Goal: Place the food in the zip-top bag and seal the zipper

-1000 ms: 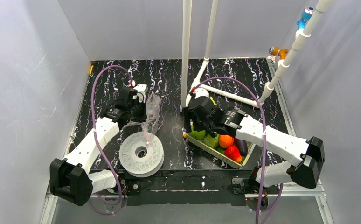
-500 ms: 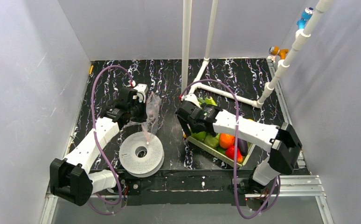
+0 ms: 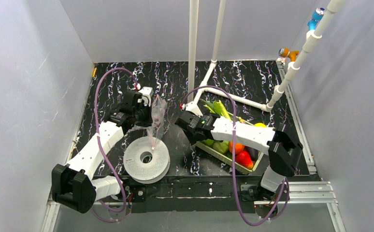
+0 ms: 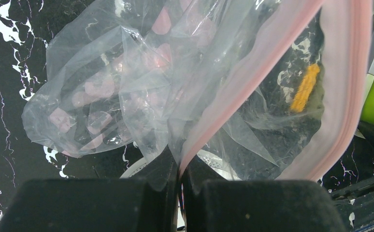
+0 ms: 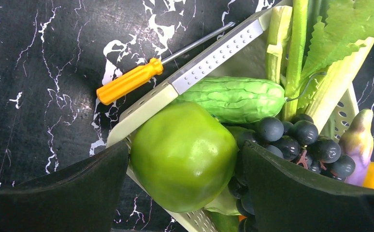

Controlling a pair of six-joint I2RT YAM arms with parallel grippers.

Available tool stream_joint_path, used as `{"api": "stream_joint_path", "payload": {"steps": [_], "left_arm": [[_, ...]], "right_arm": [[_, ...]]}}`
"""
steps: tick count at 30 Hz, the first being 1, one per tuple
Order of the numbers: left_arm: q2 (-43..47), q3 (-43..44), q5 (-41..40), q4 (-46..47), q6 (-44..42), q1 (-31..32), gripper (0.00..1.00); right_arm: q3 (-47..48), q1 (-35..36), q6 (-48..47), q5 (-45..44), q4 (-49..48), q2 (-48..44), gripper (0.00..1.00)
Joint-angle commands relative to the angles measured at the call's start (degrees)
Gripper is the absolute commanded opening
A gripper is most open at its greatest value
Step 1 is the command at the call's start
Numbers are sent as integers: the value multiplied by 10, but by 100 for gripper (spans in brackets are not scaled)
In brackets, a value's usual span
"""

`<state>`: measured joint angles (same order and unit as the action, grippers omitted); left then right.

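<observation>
Two arms, two jobs. The left claw (image 4: 180,169) is pinched tight on the rim of the clear bag (image 4: 127,87), right at the pink zipper (image 4: 252,77), and it holds the bag up above the table, over by the white spool (image 3: 146,158). I read that as a way to keep the mouth lifted and reachable for loading. The zipper is unsealed, its two strips standing apart. No food shows inside the bag, and the pink patches look like print on the plastic.

Over to the right claw (image 5: 184,150): its jaws stand wide apart, one on each side of the green apple (image 5: 175,169), and they are not clamped on anything. It looks lined up for a grab.

All the food sits in the pale tray (image 5: 214,60). The apple is in the near corner, with the cucumber (image 5: 233,99) just behind it, dark grapes (image 5: 291,137) touching its side, and leeks (image 5: 296,43) beyond. The eggplant (image 5: 359,142) is tucked at the edge. An orange (image 3: 235,146) and a red piece (image 3: 243,158) are further along.

An orange-handled screwdriver (image 5: 129,82) lies on the table against the tray's outer wall.
</observation>
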<state>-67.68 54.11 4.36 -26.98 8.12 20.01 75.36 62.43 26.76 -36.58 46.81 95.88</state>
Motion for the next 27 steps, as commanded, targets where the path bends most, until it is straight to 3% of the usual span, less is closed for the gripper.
{"api": "stream_joint_path", "payload": {"steps": [1, 10, 19, 27], "left_arm": [[4, 11, 8, -3, 0, 0, 0], [3, 11, 7, -5, 0, 1, 0], [0, 12, 8, -5, 0, 0, 0], [-1, 11, 5, -6, 0, 1, 0]], "right_arm": [[-12, 4, 7, 38, -15, -41, 94], [-56, 3, 22, 58, -37, -47, 89], [-82, 3, 17, 43, -53, -45, 90], [-75, 3, 9, 41, -69, -97, 62]]}}
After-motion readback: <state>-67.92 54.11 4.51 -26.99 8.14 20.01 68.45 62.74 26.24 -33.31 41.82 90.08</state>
